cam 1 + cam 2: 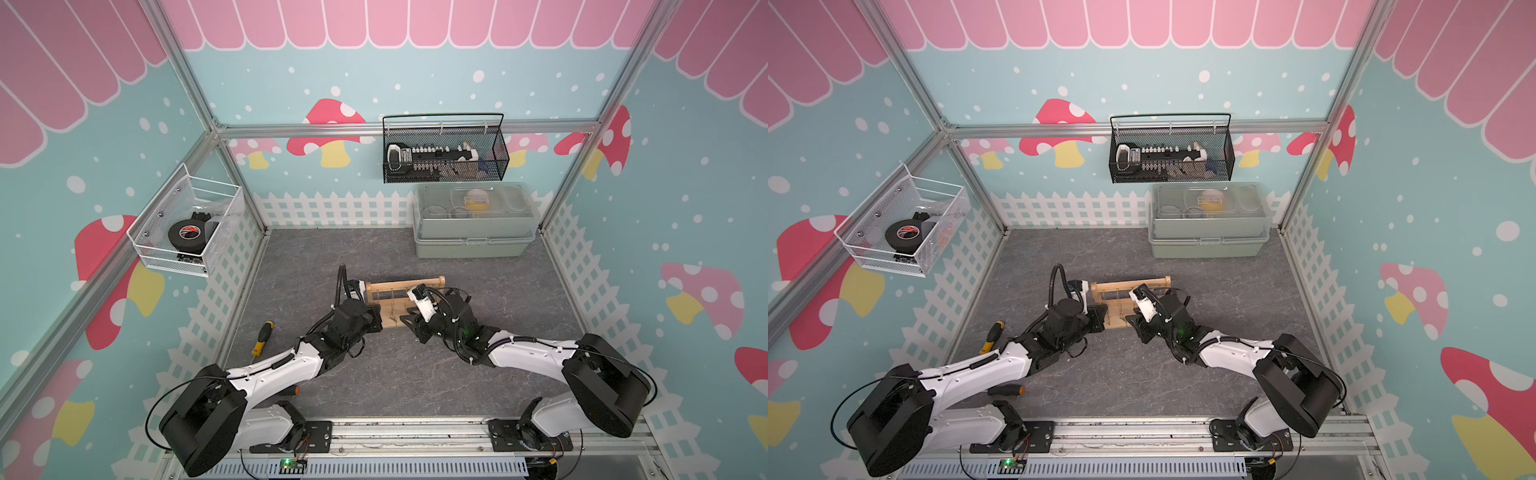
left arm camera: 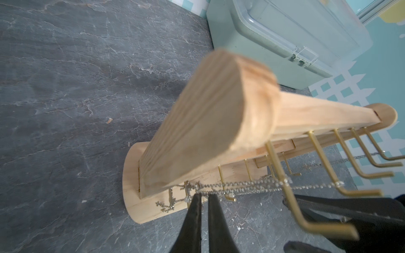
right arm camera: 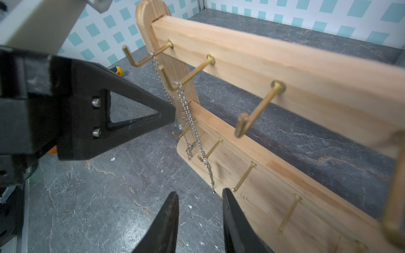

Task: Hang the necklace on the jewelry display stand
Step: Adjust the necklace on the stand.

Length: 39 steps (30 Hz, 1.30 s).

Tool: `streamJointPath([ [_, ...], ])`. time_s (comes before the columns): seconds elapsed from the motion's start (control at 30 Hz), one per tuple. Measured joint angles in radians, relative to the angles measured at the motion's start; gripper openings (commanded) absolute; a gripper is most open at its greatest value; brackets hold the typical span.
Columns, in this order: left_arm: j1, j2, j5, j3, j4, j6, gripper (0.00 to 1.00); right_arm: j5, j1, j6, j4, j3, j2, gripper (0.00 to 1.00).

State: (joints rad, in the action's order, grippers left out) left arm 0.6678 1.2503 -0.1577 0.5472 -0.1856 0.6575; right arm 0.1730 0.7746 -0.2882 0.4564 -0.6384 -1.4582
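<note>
As the jewelry display stand [image 1: 401, 285] runs parallel to the lidded box [image 1: 473, 247], hooks [image 3: 258, 107] pointing away, its necklace [image 3: 185, 109] hangs down. Left gripper [image 2: 205, 194] jaws pinch it; right gripper [image 3: 199, 191] jaws gape.

We see a robotics lab test cell dressed as a playroom. A silver aluminium profile frame [image 1: 266, 131] carries printed panels of red mushrooms [image 1: 332, 112]. White-and-black robot arms [image 1: 274, 370] are bolted to a metal rail [image 1: 415, 434]. A white wire wall basket [image 1: 160, 224] holds a black tape roll [image 1: 188, 235].
</note>
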Motion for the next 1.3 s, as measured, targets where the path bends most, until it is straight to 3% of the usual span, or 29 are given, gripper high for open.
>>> streamJointPath([
  [0.4, 0.000, -0.023, -0.003, 0.000, 0.002, -0.008, 0.00, 0.000, 0.000, 0.000, 0.005, 0.000, 0.000, 0.34],
  [0.7, 0.011, -0.124, -0.016, -0.007, 0.048, -0.010, 0.00, 0.000, 0.000, 0.000, 0.007, 0.000, 0.000, 0.34],
  [1.03, 0.013, -0.037, -0.014, -0.008, 0.032, -0.011, 0.10, 0.000, 0.011, 0.000, 0.007, 0.000, 0.000, 0.34],
  [1.3, 0.042, -0.059, -0.017, -0.020, 0.029, -0.014, 0.20, 0.000, 0.011, 0.006, 0.004, 0.000, -0.009, 0.34],
])
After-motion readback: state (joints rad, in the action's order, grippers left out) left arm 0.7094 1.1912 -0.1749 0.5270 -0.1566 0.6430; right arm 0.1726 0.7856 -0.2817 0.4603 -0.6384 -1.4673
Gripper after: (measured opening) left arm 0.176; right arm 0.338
